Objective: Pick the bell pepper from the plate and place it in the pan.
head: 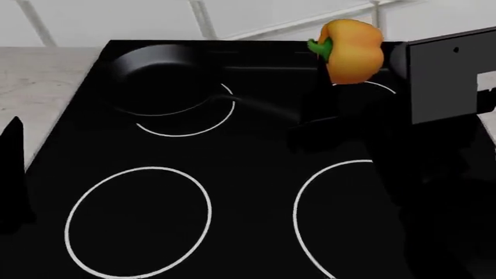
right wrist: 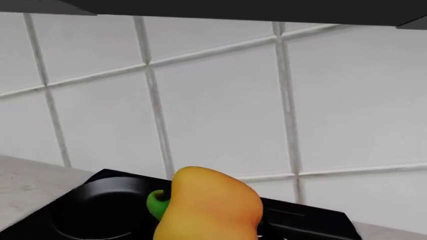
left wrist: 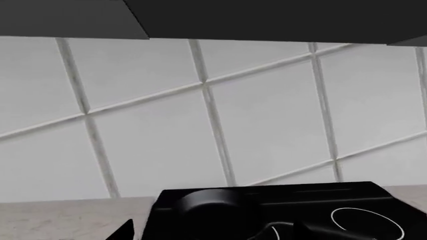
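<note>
Orange-yellow and lobed, the bell pepper (head: 352,51) hangs in the air above the black cooktop (head: 232,174), its green stem pointing toward the pan (head: 155,75). It seems to be held up by the right gripper (head: 329,102), whose dark fingers blend into the dark stove (the contact itself cannot be made out in the head view), and since nothing else supports it, I judge the gripper clamped on it. Raised this high, it would clear the pan's low wall and its long handle, which reaches out toward the pepper. From the right wrist camera the pepper (right wrist: 210,210) fills the near foreground with the pan (right wrist: 100,210) beyond it, against the white tiled wall (right wrist: 220,100). The pan holds nothing; its floor shows bare black. The plate is out of sight in every view. Only a dark sliver at the head view's left edge may belong to the left arm, so I cannot tell the left gripper's state.
</note>
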Robot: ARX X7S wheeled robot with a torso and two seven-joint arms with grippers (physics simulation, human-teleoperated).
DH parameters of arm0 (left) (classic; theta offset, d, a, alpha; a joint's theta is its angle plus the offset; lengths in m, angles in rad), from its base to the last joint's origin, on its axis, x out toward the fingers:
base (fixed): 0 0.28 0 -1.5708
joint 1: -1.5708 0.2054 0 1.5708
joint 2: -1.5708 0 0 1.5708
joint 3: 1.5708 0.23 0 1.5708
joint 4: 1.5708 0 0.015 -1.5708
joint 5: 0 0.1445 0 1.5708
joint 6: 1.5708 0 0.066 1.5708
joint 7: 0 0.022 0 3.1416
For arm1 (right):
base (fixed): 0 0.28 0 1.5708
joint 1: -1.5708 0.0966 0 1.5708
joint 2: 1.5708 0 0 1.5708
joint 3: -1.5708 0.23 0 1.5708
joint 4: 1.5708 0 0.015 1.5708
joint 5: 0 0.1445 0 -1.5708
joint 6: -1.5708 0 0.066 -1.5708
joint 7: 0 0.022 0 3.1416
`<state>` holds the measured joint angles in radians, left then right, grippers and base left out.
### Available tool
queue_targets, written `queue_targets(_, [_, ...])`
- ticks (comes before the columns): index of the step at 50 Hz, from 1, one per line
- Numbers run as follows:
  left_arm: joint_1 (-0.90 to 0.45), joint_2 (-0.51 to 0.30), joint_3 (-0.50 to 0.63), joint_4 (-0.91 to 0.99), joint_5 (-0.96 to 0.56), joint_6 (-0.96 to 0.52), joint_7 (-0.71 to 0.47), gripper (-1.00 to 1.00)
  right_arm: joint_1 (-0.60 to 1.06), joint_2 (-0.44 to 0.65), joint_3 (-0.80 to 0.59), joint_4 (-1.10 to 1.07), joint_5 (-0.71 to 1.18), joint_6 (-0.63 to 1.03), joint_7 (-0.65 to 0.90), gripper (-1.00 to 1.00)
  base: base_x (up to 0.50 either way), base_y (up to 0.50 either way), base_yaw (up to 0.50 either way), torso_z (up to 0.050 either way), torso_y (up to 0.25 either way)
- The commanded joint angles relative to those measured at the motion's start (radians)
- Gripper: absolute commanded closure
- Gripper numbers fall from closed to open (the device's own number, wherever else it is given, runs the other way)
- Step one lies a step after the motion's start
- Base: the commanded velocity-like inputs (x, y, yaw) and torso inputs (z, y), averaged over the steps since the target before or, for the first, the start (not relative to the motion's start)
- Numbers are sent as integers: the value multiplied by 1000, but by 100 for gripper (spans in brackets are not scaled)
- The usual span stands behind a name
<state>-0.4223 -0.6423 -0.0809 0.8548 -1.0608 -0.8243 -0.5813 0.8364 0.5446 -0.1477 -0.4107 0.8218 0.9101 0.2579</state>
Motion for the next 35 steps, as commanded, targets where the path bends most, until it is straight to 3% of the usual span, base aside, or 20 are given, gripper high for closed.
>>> queue_targets(1, [9,2,6,-6,10,11,6,-100,-6,5,-4,-8,-31,0,-15,100,0,500,0,0,0])
queue_targets(16, [24,3,3,-9,18,27,7,-100,-6,10,-16,-11,-32,-9,-26,100,0,500,0,0,0])
queue_targets(24, [6,8,18,-20,29,30,12,-100,8,12,-9,-21,-48,-41,-28,100,2,7,0,0,1])
queue_targets(35, [14,19,31,-25,46,42,13,-100,13,27,-17,-25,-36,-27,-41,100,498,0,0,0,0])
